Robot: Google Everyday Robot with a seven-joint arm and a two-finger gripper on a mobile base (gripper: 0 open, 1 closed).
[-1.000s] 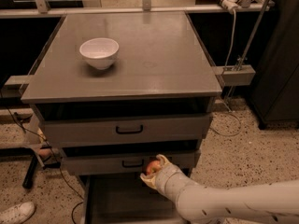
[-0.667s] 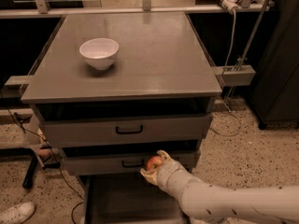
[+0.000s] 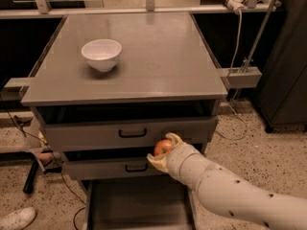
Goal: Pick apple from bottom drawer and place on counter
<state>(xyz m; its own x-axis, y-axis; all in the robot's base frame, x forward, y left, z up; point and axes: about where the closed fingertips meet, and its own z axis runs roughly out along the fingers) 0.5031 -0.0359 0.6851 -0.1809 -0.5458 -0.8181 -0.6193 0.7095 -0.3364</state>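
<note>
Two fingers (image 3: 173, 139) of the gripper (image 3: 163, 152) clamp the apple (image 3: 163, 147), holding it above the open bottom drawer (image 3: 139, 205), before the upper drawers (image 3: 96, 139). Well above that drawer, the surface (image 3: 163, 56) carries a white bowl (image 3: 101, 54).

Dim, even light falls from above, laying a soft sheen across the middle of the counter (image 3: 158, 66). The white bowl (image 3: 101, 54) toward the left edge is the brightest thing and throws a short shadow beneath itself. Below the front edge the overhang shades the drawer fronts, and the floor of the bottom drawer (image 3: 139, 200) is murky. The gripper (image 3: 163, 150), closed around the apple (image 3: 162, 146) well below the front edge right of centre, catches enough light to show the fruit's red, and the whole scene looks slightly soft.
</note>
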